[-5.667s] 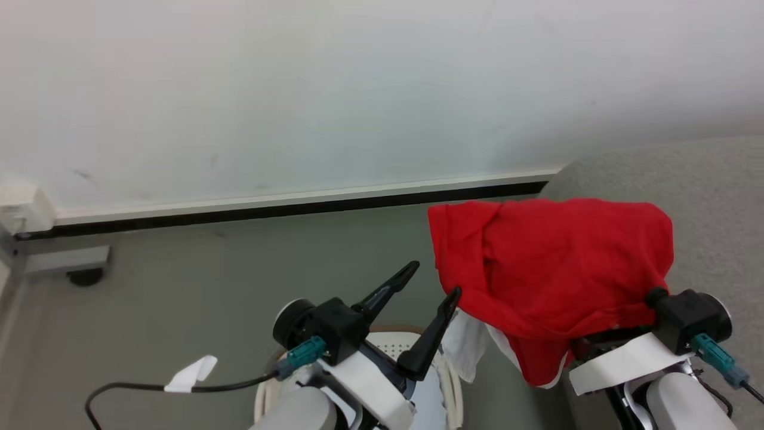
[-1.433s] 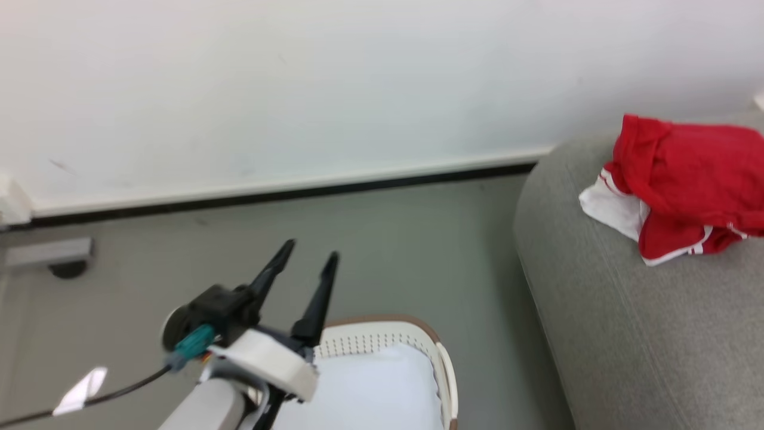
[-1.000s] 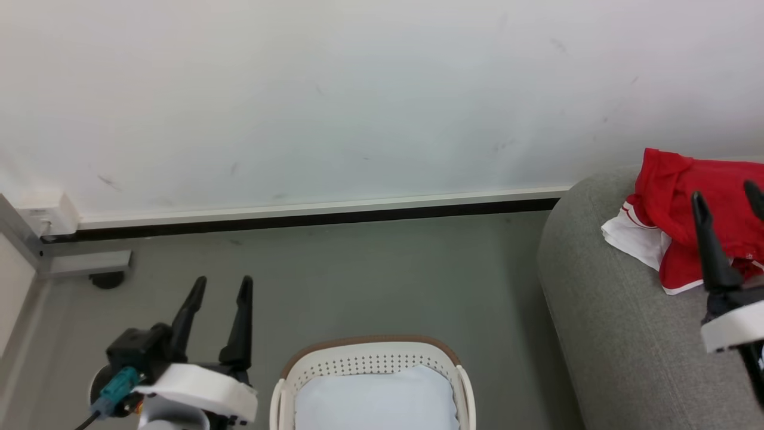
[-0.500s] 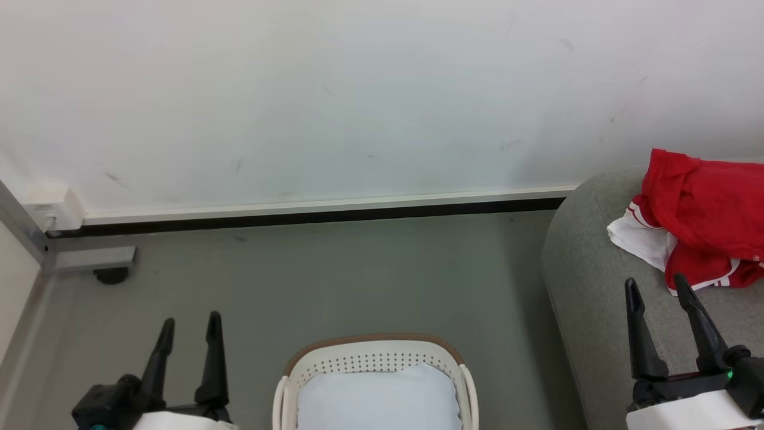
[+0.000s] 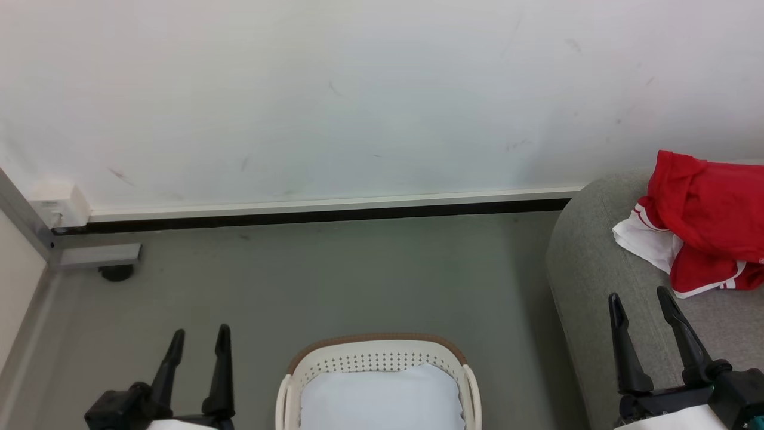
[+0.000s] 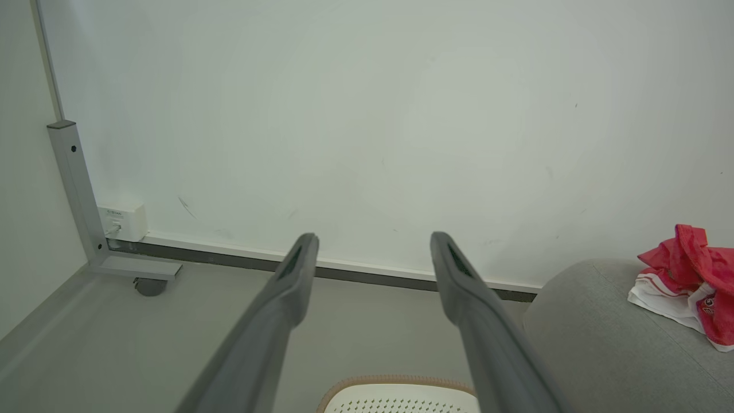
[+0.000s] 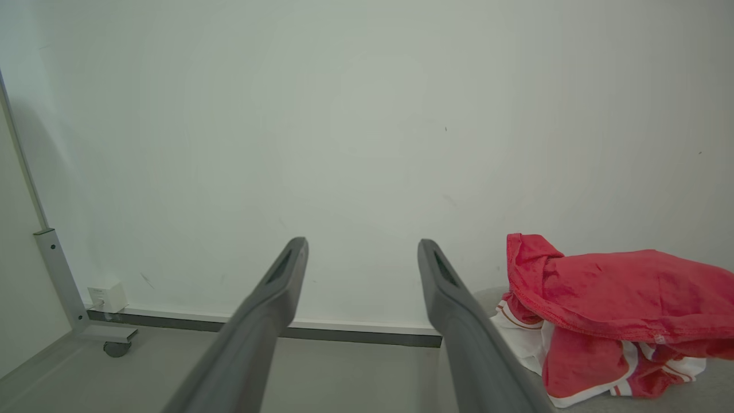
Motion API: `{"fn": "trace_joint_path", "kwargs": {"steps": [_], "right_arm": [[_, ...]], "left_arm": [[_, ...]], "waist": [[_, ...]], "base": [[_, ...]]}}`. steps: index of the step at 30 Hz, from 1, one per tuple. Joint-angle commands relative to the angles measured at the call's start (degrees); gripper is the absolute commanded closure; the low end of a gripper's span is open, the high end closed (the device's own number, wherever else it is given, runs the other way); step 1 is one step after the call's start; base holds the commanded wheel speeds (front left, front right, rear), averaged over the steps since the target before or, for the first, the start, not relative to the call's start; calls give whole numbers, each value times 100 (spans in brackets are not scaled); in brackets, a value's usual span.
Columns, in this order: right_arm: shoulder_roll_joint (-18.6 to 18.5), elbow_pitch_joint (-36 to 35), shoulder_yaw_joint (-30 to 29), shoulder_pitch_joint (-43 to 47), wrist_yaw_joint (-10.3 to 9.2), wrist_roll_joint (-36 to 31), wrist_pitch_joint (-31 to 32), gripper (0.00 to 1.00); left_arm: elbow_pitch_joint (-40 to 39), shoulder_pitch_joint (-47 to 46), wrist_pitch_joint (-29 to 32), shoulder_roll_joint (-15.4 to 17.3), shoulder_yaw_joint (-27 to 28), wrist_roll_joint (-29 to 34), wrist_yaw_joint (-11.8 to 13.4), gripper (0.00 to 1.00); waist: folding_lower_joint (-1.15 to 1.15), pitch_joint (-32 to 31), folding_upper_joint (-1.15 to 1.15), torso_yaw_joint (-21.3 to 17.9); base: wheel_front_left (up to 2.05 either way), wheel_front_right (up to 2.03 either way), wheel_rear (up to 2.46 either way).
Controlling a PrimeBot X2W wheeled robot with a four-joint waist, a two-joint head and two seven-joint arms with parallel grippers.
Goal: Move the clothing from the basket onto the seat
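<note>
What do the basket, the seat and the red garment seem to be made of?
Basket: likely moulded plastic, cream, smooth; rows of small holes and a brown rim. Seat: grey woven upholstery, matte and finely grained, rounded edge. Garment: soft thin fabric, perhaps knit; it lies in loose folds, red with white panels.

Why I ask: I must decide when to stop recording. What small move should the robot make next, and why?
Probably just park both arms and end the run. The clothing lies bunched on the seat. The visible part of the basket shows a pale pad and no red fabric. The left gripper and right gripper are open, empty and clear of the fabric, so nothing seems left to carry.
</note>
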Motion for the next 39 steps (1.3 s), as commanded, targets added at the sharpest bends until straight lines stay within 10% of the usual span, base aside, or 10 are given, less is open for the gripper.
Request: {"fn": "trace_joint_path", "kwargs": {"steps": [1,13,14,39], "right_arm": [[14,25,-8,47,-13,-40,-17,0],[53,133,46,65,-13,-39,-18,0],[52,124,46,5,0,-16,-1,100],[32,413,-120,-38,-1,2295,509,100]], "left_arm": [[25,-42,-3,-21,25,59,-11,0],[139,-103,-3,-52,53,90,-88,0],[129,-62,0,-57,32,57,-67,100],[290,-135,609,-87,160,-2125,-77,100]], "waist": [[0,0,0,0],[0,5,0,10],[1,6,0,10],[1,10,0,85]], "base": [[0,0,0],[0,0,0],[0,0,0],[0,0,0]]}}
